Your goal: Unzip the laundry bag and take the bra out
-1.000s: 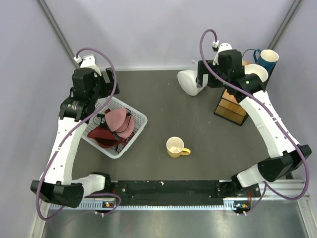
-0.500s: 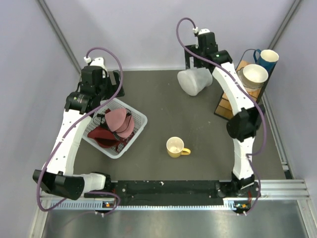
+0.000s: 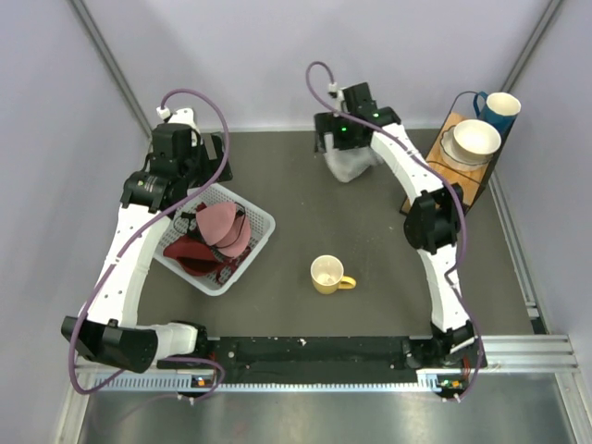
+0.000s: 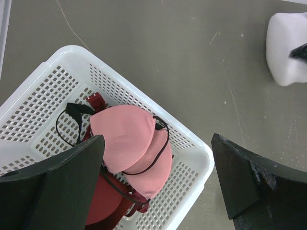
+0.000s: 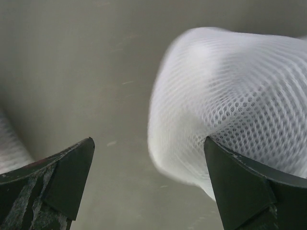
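On the table (image 3: 305, 199): one laundry bag (image 3: 345, 167), one basket (image 3: 265, 220), one mug (image 3: 326, 274).

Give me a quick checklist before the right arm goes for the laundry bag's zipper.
1. Right fingers open and empty: ok.
2. Laundry bag in front of them: ok, though it sits to one side of the gap, not centred.
3. Zipper pull found: cannot tell; no view shows it, and the right wrist view is blurred.
4. Left fingers open and empty: ok, above the basket.
5. Left arm placed to steady the bag: not ok; it is far from it.
6. Yellow mug out of the way: ok, well apart from the bag.
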`<action>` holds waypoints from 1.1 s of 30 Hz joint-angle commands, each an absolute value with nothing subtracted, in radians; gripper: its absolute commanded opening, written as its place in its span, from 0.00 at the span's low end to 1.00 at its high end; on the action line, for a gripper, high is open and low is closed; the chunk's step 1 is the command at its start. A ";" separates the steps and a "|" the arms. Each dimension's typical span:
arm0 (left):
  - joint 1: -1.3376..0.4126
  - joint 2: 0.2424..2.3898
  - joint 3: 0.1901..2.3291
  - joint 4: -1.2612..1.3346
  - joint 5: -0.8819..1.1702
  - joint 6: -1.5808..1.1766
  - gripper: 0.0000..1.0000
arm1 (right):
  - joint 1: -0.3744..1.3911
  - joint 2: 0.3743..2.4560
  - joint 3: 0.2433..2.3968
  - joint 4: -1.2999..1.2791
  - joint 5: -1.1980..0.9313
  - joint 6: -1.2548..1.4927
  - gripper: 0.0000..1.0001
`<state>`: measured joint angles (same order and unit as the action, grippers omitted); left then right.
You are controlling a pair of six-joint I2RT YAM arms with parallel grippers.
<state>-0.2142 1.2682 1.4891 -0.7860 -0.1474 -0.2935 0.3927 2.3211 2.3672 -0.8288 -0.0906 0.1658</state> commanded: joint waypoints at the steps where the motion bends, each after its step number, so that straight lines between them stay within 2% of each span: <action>1: -0.219 1.278 1.493 -0.773 -0.164 -0.305 0.99 | 0.529 2.157 2.382 -0.761 -0.445 0.184 0.99; 4: -0.219 1.272 1.490 -0.776 -0.170 -0.301 0.99 | 0.532 2.024 2.303 -0.738 -0.333 0.123 0.99; 7: -0.221 1.270 1.486 -0.778 -0.176 -0.298 0.99 | 0.529 1.945 2.189 -0.698 -0.074 0.061 0.99; 9: -0.219 1.276 1.486 -0.776 -0.169 -0.302 0.99 | 0.517 1.945 2.155 -0.703 0.056 0.067 0.99; 12: -0.221 1.279 1.489 -0.778 -0.153 -0.304 0.99 | 0.508 1.944 2.109 -0.704 0.119 0.098 0.99; 16: -0.225 1.275 1.486 -0.779 -0.147 -0.304 0.99 | 0.499 1.991 2.127 -0.725 0.069 0.127 0.99; 21: -0.236 1.266 1.483 -0.787 -0.133 -0.311 0.99 | 0.440 2.144 2.275 -0.779 -0.069 0.256 0.99; 25: -0.241 1.258 1.482 -0.795 -0.132 -0.316 0.99 | 0.437 2.226 2.296 -0.779 -0.063 0.313 0.98; 29: -0.244 1.252 1.479 -0.796 -0.115 -0.318 0.99 | 0.439 2.290 2.306 -0.778 -0.155 0.359 0.97; 32: -0.244 1.250 1.497 -0.802 -0.071 -0.293 0.99 | 0.442 2.295 2.306 -0.770 -0.179 0.361 0.87; 33: -0.244 1.249 1.503 -0.804 -0.061 -0.287 0.99 | 0.443 2.293 2.303 -0.752 -0.184 0.359 0.76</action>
